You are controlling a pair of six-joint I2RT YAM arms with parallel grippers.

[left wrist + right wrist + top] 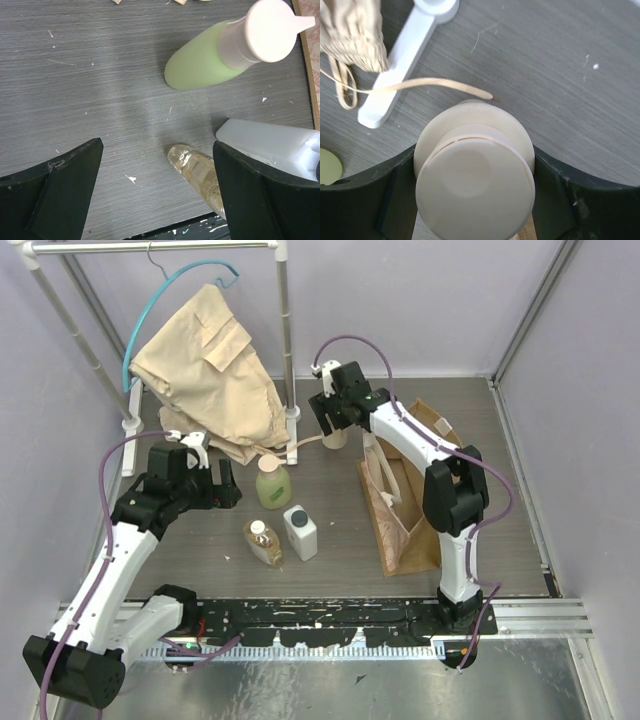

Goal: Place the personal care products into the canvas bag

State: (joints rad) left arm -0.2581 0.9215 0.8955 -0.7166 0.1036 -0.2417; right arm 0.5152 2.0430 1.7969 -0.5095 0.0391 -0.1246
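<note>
The cream round-capped bottle (335, 436) is on the move at the back by the rack foot. My right gripper (336, 412) is shut on it, and its fingers press both sides of the bottle (475, 182) in the right wrist view. The green-yellow bottle (272, 485), the white rectangular bottle with black cap (300, 532) and the amber bottle (263, 542) stand together mid-table. My left gripper (226, 486) is open and empty, just left of them. In the left wrist view the amber bottle (197, 172) lies beside its right finger. The canvas bag (405, 510) stands to the right, under the right arm.
A beige garment (210, 370) hangs on a blue hanger from the white rack (285, 340) at the back left. Its drawstring (440, 84) and the rack foot (402, 70) lie close to the cream bottle. Purple walls enclose the table.
</note>
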